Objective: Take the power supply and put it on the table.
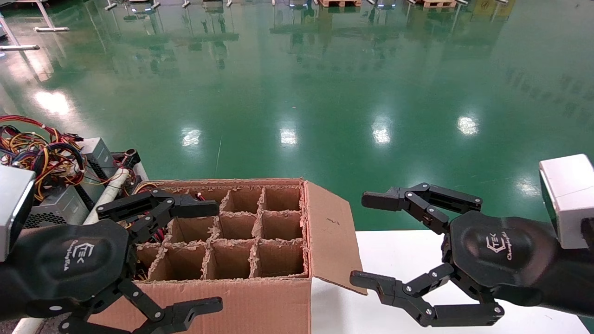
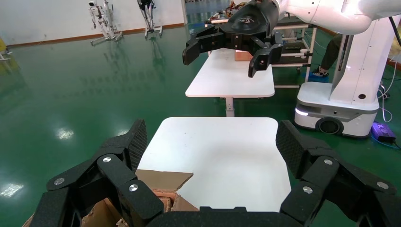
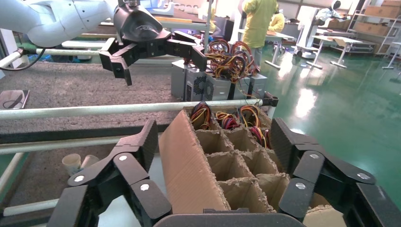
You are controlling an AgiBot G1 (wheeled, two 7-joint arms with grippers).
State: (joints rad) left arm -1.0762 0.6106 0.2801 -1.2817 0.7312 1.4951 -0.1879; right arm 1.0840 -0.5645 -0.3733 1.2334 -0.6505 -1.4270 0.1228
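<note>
Hovering over the left end of the cardboard box (image 1: 260, 297), the left claw (image 1: 211, 257) is spreading its black fingers (image 1: 160, 206) wide and gripping nothing. Behind it, on the far left, grey power supplies (image 1: 60, 204) are sitting in a pile outside the box with red, yellow and black wires (image 1: 37, 148) tangling above them; a white pipe rail (image 1: 109, 195) is running between that pile and the box. Inside the box, cardboard dividers (image 1: 257, 222) are splitting it into cells. The leftmost cells, under the left claw, are showing coloured wire bundles (image 3: 227, 120) poking up, so power supplies are sitting there as well, though their metal bodies are hidden. The cells toward the middle and right are showing only brown cardboard. The box's right flap (image 1: 332, 232) is leaning outward over the white bench (image 1: 399, 253), on which the box is standing. Further right, the right claw (image 1: 371, 241) is hanging above the bare bench top, clear of the box, with its fingers (image 1: 403, 199) also wide apart and holding nothing. Beyond everything, the glossy green floor (image 1: 325, 93) is reflecting the ceiling lights.
</note>
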